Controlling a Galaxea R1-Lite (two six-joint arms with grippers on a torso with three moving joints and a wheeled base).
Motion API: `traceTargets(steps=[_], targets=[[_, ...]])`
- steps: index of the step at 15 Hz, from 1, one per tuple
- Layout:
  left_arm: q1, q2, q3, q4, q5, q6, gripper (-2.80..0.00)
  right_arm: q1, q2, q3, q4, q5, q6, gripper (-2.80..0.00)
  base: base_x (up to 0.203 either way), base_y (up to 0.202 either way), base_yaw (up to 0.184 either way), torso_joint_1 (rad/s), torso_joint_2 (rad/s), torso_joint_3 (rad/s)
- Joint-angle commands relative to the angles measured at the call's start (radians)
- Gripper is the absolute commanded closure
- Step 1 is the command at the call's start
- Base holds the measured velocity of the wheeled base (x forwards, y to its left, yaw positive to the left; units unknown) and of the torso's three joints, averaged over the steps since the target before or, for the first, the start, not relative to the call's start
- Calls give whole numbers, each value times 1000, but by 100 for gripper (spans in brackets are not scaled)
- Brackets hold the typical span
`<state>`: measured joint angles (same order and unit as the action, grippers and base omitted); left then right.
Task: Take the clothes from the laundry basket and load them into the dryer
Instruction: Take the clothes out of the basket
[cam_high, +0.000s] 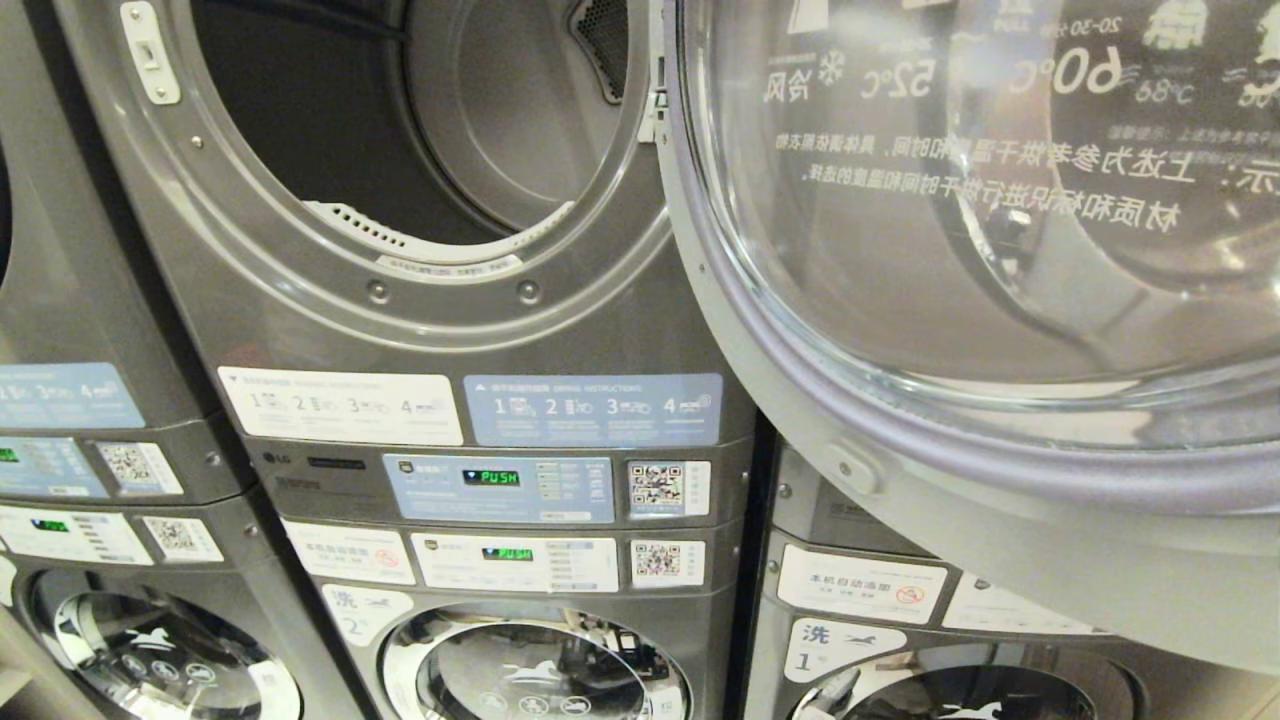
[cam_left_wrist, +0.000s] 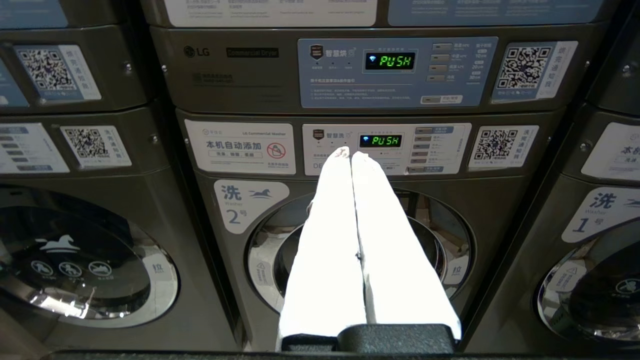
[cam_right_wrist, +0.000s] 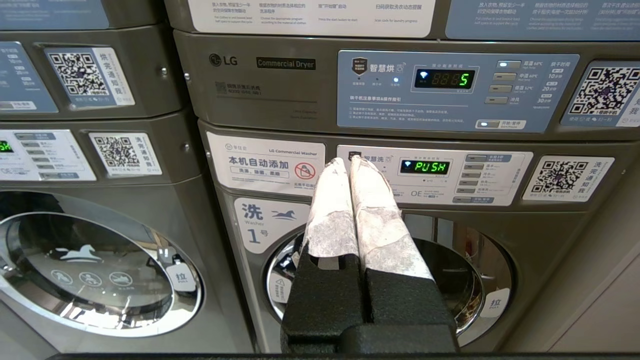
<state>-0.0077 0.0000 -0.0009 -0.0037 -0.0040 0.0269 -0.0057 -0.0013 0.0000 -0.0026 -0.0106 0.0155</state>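
The grey dryer stands straight ahead in the head view, its round mouth open and its drum dark, with no cloth showing in it. Its glass door hangs swung out to the right. Neither arm shows in the head view. My left gripper is shut with nothing in it, its white-wrapped fingers pointing at the washer marked 2. My right gripper is likewise shut and empty, facing the washer marked 1. The clothes and the laundry basket are out of view.
Control panels with lit "PUSH" displays sit below the open dryer. More stacked machines stand to the left and right. The open door juts out at upper right, close to the camera.
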Motion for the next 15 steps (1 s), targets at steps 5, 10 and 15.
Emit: traceTargets(steps=[5,10,15], targets=[[0,0,1,-1,6,-13,0,0,1,0,0,0,0,0,0,0,0,-55,125,66],[0,0,1,-1,6,-13,0,0,1,0,0,0,0,0,0,0,0,-54,130,63],[0,0,1,-1,6,-13,0,0,1,0,0,0,0,0,0,0,0,-52,120,62]])
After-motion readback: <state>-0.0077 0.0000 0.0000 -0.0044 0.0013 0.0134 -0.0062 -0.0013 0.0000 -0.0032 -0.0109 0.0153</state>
